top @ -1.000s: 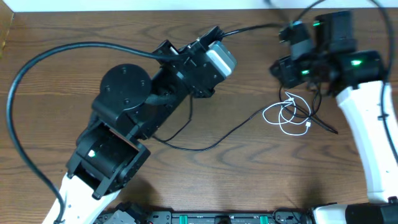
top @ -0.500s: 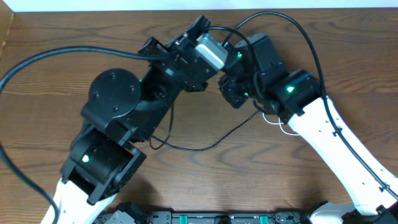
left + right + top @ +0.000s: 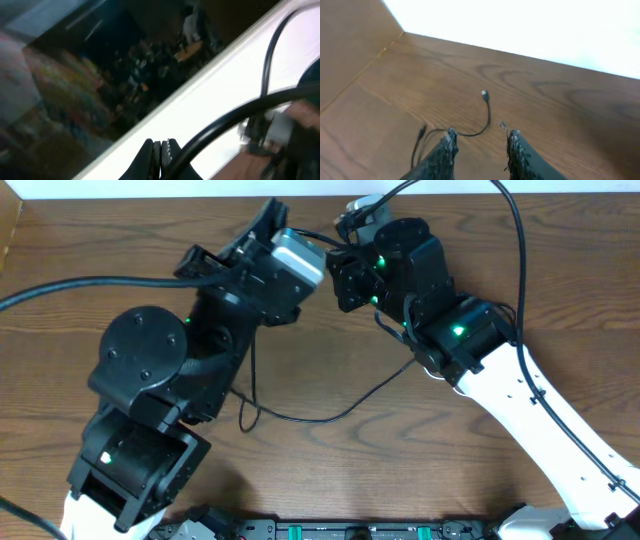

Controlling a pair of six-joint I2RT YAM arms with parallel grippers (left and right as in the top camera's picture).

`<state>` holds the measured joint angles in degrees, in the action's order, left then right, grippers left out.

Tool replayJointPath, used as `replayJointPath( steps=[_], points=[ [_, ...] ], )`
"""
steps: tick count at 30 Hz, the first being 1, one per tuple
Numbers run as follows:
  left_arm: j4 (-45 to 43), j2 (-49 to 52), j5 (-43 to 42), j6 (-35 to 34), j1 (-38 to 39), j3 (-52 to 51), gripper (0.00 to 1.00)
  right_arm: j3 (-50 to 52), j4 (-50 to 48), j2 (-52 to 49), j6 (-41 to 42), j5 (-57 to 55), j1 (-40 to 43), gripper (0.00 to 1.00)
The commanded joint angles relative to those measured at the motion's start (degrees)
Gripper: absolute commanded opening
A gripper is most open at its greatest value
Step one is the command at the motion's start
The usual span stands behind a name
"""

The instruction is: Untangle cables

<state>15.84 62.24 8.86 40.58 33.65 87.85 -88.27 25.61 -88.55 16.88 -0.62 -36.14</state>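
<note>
Thin black cable [image 3: 310, 420] lies slack on the brown wood-grain table [image 3: 560, 280], curving from beneath the left arm [image 3: 150, 370] across the middle toward the right arm [image 3: 520, 400]. In the right wrist view its small plug end [image 3: 483, 93] rests farther out on the boards, and the cord bends back to the right gripper [image 3: 481, 136], jaws apart and released. Left gripper [image 3: 159, 150] is clenched, raised, facing a dark, blurred room [image 3: 100, 75]. A white wall [image 3: 545, 25] bounds the table's far side.
</note>
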Motion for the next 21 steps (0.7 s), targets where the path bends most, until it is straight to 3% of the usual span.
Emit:
replayJointPath(
  steps=[1,4,7,11,17,21],
  points=[
    [3.4,0.3,1.3,0.5,-3.8,1.0,0.07,0.0,1.5,5.0,3.5,-9.1,3.4,0.35],
    [7.1,1.6,1.2,0.5,-5.9,1.0,0.07,0.0,5.3,8.4,3.4,-14.5,6.9,0.45],
    [8.8,3.6,1.2,0.3,-6.9,1.0,0.07,0.0,9.8,10.4,0.1,-11.9,9.3,0.53],
    [8.2,6.4,1.2,0.3,-8.2,1.0,0.07,0.0,15.0,11.5,-7.0,-7.8,9.0,0.54],
    [-7.1,9.1,0.5,-2.2,-8.9,1.3,0.07,0.0,18.6,11.7,-10.8,-7.4,6.7,0.56],
    [-9.6,10.4,-8.9,-9.1,-8.9,4.6,0.07,0.0,18.8,11.7,-10.8,-7.4,6.4,0.56]
  ],
)
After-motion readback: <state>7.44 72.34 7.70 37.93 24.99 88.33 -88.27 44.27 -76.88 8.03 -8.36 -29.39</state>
